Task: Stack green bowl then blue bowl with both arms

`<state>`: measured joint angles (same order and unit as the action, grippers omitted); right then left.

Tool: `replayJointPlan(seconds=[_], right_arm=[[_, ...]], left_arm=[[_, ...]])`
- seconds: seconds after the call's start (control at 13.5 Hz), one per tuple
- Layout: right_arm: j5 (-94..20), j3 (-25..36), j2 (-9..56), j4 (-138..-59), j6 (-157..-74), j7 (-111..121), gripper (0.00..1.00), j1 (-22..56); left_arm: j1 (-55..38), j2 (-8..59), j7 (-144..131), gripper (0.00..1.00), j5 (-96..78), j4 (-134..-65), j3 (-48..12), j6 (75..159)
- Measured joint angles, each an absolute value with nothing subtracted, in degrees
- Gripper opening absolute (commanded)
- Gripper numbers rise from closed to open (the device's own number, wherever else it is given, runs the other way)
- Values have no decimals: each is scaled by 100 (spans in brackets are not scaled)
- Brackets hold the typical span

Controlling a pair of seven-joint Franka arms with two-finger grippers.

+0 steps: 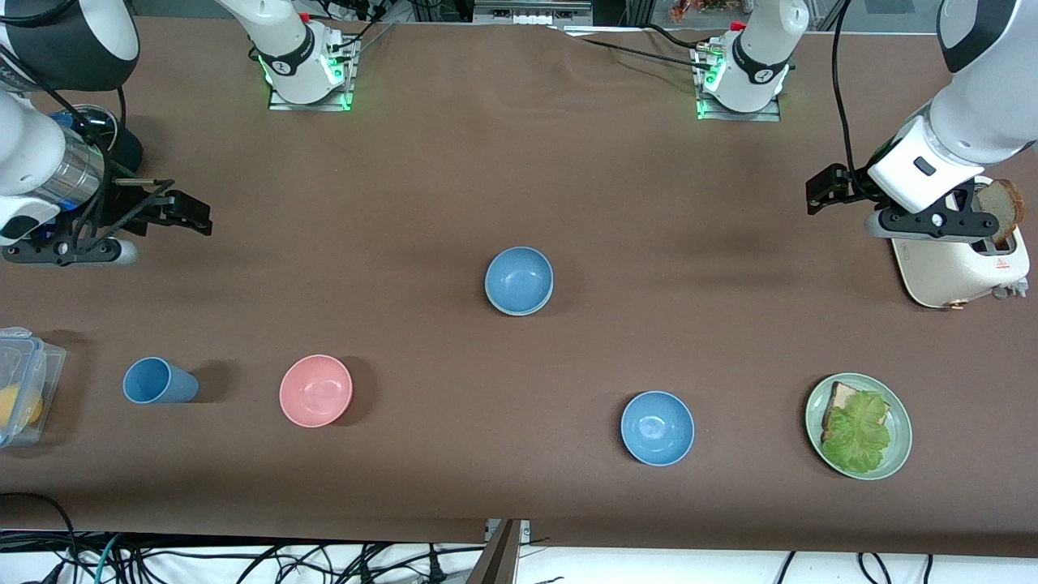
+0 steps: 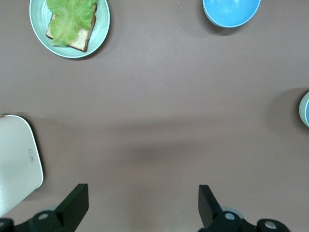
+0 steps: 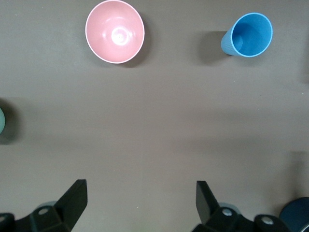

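The greyish blue bowl [image 1: 519,280] sits in the middle of the table, nested in the green bowl [image 1: 551,289], of which only a thin pale rim shows. That rim also shows at the edge of the left wrist view [image 2: 305,108] and of the right wrist view [image 3: 1,121]. My left gripper [image 1: 825,193] is open and empty over the table beside the toaster; its own view shows bare table between the fingers [image 2: 142,193]. My right gripper [image 1: 185,214] is open and empty over the table at the right arm's end [image 3: 140,191].
A brighter blue bowl [image 1: 657,427] and a green plate [image 1: 898,438] with bread and lettuce lie near the front camera. A pink bowl [image 1: 315,390], a blue cup [image 1: 158,380] and a clear box [image 1: 24,381] lie toward the right arm's end. A white toaster [image 1: 961,264] holds bread.
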<state>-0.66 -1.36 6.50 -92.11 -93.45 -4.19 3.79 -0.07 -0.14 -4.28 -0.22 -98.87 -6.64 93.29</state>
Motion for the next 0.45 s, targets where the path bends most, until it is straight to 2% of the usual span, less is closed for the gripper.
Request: replayJointPlan(seconds=[0.45], right_arm=[[-66,-136,650,-9211,-9344,-419,99,379]], left_arm=[[9,-15,-428,100,-22,-9887,-589,9332]])
